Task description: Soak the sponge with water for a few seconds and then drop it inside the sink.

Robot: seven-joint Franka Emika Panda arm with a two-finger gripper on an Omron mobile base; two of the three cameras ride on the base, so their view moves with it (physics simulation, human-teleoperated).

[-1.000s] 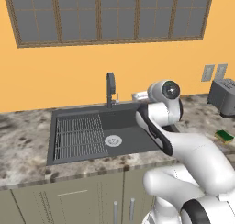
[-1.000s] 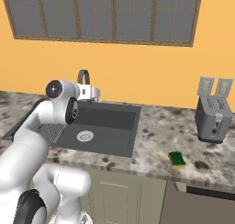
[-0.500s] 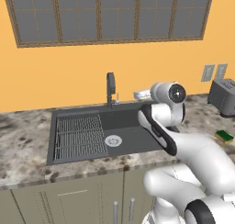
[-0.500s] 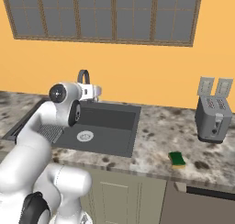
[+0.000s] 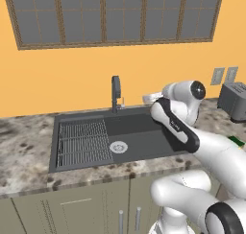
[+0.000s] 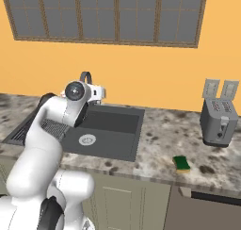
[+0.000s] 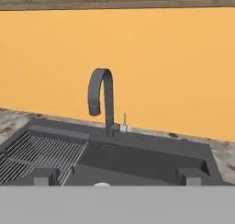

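Note:
The sponge (image 6: 181, 163), a small green and yellow block, lies on the counter to the right of the sink, near the front edge; its green corner (image 5: 236, 141) peeks out behind my arm. The dark sink (image 5: 139, 132) (image 6: 115, 125) (image 7: 147, 159) has a wire rack (image 7: 41, 152) on its left side and an upright faucet (image 5: 115, 91) (image 7: 103, 103) at the back. No water shows at the spout. My gripper (image 5: 147, 99) (image 6: 100, 94) (image 7: 117, 177) hovers over the basin's right part, facing the faucet, open and holding nothing, well apart from the sponge.
A silver toaster (image 6: 218, 123) (image 5: 234, 99) stands at the back right of the counter under two wall outlets (image 6: 220, 89). The orange wall and a window rise right behind the faucet. A round drain (image 5: 118, 146) lies mid-basin.
My arm's upper part and hand have swung a little to the right over the sink. The jaws stay wide apart and the sponge has not moved.

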